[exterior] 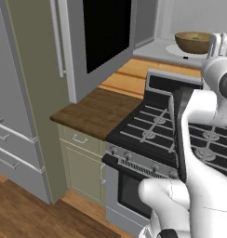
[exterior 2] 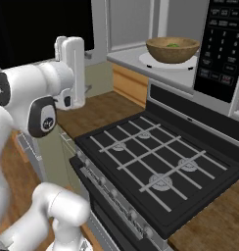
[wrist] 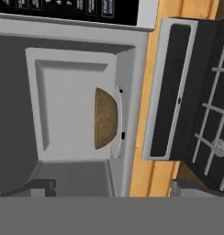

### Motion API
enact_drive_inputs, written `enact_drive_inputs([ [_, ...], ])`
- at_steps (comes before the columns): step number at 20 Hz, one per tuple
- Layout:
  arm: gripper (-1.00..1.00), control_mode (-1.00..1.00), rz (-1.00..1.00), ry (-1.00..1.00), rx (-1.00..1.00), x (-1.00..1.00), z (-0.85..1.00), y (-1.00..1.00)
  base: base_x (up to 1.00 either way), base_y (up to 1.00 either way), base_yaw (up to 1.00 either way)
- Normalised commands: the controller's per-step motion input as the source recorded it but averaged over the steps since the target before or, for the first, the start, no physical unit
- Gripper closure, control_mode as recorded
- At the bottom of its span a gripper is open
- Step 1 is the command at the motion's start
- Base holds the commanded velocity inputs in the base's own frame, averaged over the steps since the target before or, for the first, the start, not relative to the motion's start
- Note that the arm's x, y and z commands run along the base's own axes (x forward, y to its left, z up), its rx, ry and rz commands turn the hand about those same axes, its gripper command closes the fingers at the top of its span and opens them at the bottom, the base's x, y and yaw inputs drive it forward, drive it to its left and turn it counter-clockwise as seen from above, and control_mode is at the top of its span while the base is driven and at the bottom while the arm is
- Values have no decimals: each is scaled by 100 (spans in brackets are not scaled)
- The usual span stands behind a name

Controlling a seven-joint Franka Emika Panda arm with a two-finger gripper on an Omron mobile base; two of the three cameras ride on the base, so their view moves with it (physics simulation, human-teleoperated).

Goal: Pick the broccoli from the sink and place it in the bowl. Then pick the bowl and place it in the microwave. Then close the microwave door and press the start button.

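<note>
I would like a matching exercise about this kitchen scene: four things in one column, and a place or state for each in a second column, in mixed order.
Things:
1. bowl
2. broccoli
3. microwave door
4. gripper

Places or states:
a. swung open
b. on the white turntable inside the microwave
c. open, holding nothing
d. inside the bowl

Pairs: 1-b, 2-d, 3-a, 4-c

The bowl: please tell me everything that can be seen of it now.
The bowl is wide, round, brown and wood-like, with thick walls. It stands upright on the white turntable inside the open microwave, above and behind the stove. A little green, the broccoli, shows inside it. The open gripper is well back from it and, as far as can be seen, does not touch it.
</note>
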Motion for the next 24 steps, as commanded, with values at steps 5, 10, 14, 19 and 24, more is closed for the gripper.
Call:
enact_drive_inputs([
  [5,-100,-100,-12,0,-1,-98,5,50,0,0,0],
  [10,-100,-100,-17,0,0,-85,0,67,0,0,0],
  [14,-100,-100,-9,-4,-3,-71,0,88,0,0,0],
  [19,-100,-100,-4,-2,-7,-30,0,97,0,0,0],
  [24,-100,-100,-2,0,-11,-1,-3,100,0,0,0],
])
